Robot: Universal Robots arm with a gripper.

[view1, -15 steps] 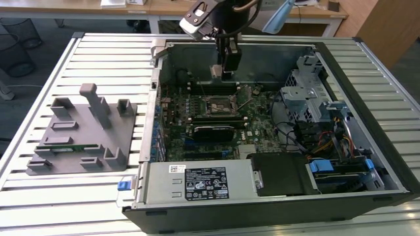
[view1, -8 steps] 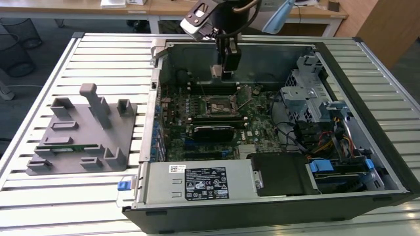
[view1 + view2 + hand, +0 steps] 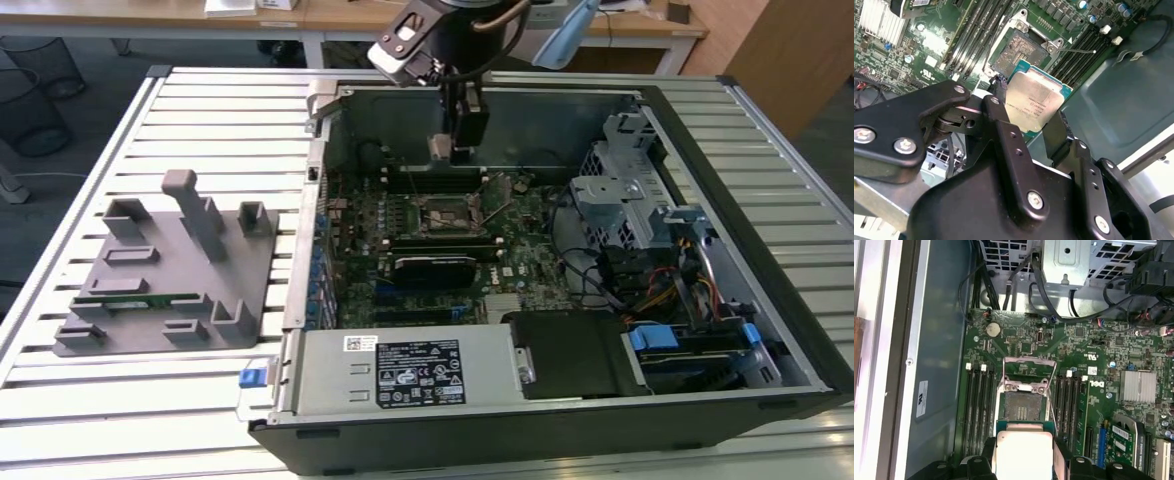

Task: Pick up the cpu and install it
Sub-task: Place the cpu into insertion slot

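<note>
My gripper (image 3: 451, 150) hangs inside the open computer case (image 3: 314, 200), shut on the cpu (image 3: 439, 147). In the second wrist view the cpu (image 3: 1035, 102) shows its silver top and green rim, clamped by its edges between the black fingers (image 3: 999, 95) of the gripper (image 3: 1030, 109). The chip hovers above the motherboard, just short of the open cpu socket (image 3: 1019, 47) with its metal frame lifted. The first wrist view has the cpu (image 3: 1024, 450) in the gripper (image 3: 1024, 459), overlapping the edge of the socket (image 3: 1023, 407).
Memory slots (image 3: 979, 410) flank the socket on both sides. A grey fixture (image 3: 174, 270) holding a green memory stick lies on the slatted table at the exterior view's left. The power supply (image 3: 400, 370), drive cage (image 3: 627, 195) and cables (image 3: 654, 290) fill the case.
</note>
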